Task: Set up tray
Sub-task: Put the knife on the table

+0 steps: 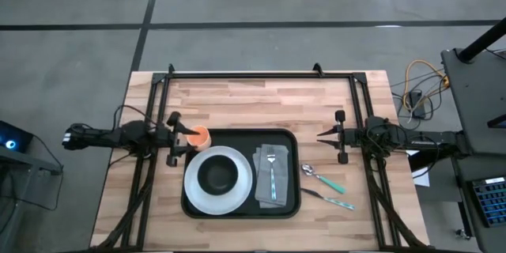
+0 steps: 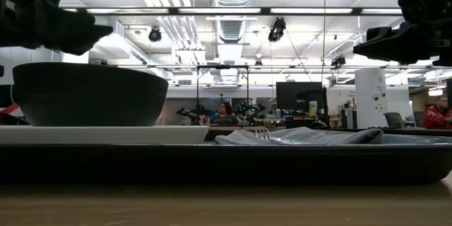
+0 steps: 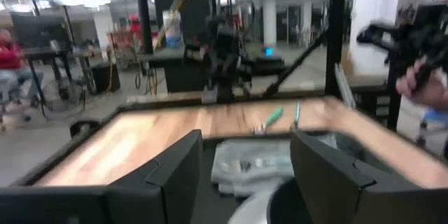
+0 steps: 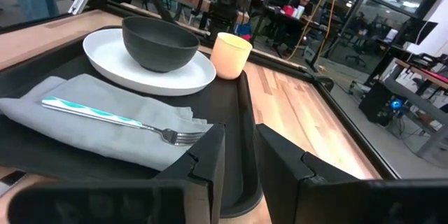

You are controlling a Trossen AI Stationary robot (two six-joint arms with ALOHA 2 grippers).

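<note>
The black tray (image 1: pixel 245 138) lies at the middle of the table. On it sit a white plate (image 1: pixel 237 198) carrying a black bowl (image 1: pixel 217 175), a grey napkin (image 1: pixel 265 194) with a teal-handled fork (image 1: pixel 272 172) laid on top, and an orange cup (image 1: pixel 200 136) standing in the far left corner. My left gripper (image 1: pixel 180 137) hovers open just left of the cup, raised above bowl height (image 2: pixel 99 32). My right gripper (image 1: pixel 320 134) hangs off the tray's right side, its fingers (image 4: pixel 210 161) a narrow gap apart, holding nothing.
A teal-handled spoon (image 1: pixel 322 177) and a second utensil (image 1: pixel 332 199) lie on the bare wood right of the tray. The arms' black frame rails (image 1: pixel 261 73) run along the far edge and both sides. Bare wood stretches between the tray and the far rail.
</note>
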